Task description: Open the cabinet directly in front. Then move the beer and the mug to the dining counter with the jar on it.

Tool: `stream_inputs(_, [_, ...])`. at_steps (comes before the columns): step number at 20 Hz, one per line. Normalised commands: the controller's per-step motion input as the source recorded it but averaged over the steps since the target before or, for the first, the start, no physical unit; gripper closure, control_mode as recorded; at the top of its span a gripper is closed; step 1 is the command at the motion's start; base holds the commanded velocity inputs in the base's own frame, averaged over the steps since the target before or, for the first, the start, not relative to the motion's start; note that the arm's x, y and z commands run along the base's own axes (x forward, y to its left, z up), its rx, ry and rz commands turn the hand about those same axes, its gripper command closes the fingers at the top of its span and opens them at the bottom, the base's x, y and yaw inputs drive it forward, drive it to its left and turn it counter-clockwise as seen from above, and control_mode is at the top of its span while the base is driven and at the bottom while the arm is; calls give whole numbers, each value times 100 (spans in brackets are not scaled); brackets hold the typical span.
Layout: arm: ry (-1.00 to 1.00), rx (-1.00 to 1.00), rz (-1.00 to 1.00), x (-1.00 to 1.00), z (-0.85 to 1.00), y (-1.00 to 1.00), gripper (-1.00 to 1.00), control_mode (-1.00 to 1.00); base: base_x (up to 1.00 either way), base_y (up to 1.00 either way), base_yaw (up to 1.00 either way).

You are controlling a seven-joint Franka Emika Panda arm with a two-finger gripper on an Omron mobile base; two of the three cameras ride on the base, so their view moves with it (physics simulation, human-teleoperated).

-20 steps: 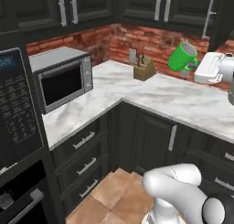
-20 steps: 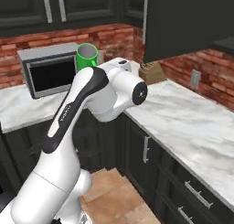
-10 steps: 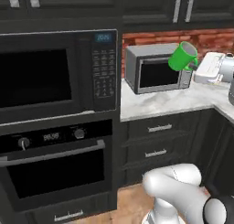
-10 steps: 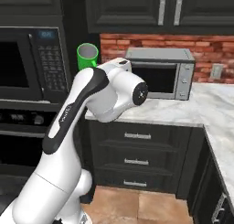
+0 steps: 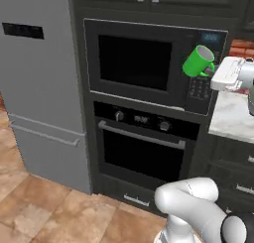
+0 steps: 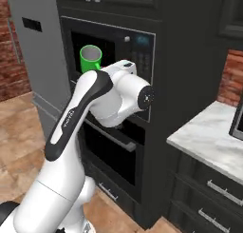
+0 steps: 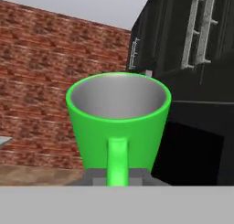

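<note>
You have one bright green cylindrical mug [image 5: 198, 61] with a single loop handle carried in the air in front of the built-in black microwave [image 5: 149, 63], and the tool [image 7: 118, 176] is clamped on that handle, its two dark fingertips [image 7: 93, 177] pressed to either side of it. Below the microwave you can count one black wall oven [image 5: 144, 148] with one long silver bar handle, one tall grey refrigerator [image 5: 39, 83] to its left, and one stretch of white-grey marble tabletop [image 6: 213, 141] to its right.

The microwave [image 5: 154, 66] display seems lit, nothing readable.
</note>
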Motion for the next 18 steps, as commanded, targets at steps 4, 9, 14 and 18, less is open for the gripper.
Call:
stream_inputs(4, [0, 0, 0, 0, 0, 0, 100, 100, -9, 0, 100])
stream_inputs(9, [0, 0, 0, 0, 0, 0, 100, 100, -9, 0, 100])
stream_inputs(14, [0, 0, 0, 0, 0, 0, 100, 100, -7, 0, 100])
stream_inputs(18, [0, 0, 0, 0, 0, 0, 100, 100, 0, 0, 97])
